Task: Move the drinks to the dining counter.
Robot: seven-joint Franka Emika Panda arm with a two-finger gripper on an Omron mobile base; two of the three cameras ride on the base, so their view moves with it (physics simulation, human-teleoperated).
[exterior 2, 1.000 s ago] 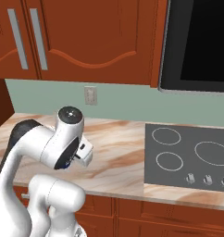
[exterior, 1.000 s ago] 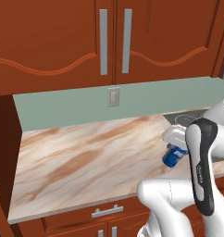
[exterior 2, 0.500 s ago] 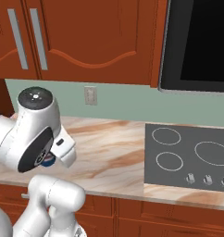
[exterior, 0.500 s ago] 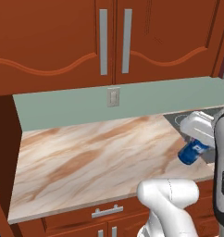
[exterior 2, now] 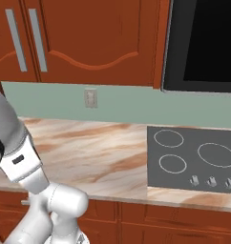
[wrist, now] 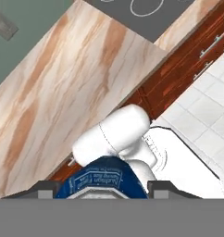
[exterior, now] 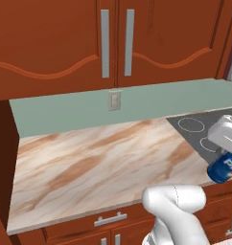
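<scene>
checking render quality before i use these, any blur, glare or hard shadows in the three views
Left base view: flat even light, no glare on the marble counter, blue can cut off by the right edge. Right base view: sharp, black microwave front shows no reflections. Hand view: can fairly crisp, its label print too small to read, no hard shadows.

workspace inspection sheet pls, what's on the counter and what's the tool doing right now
surface: marble counter, bare, with a black cooktop inset at one end
job's things: blue can with white label, held off the counter, over its front edge
clutter: nothing seen
grippers: tool shut on the blue can, fingers either side
cables: nothing seen
surroundings: red-brown wall cabinets, grey-green backsplash with a wall outlet, drawers below, white tiled floor
</scene>
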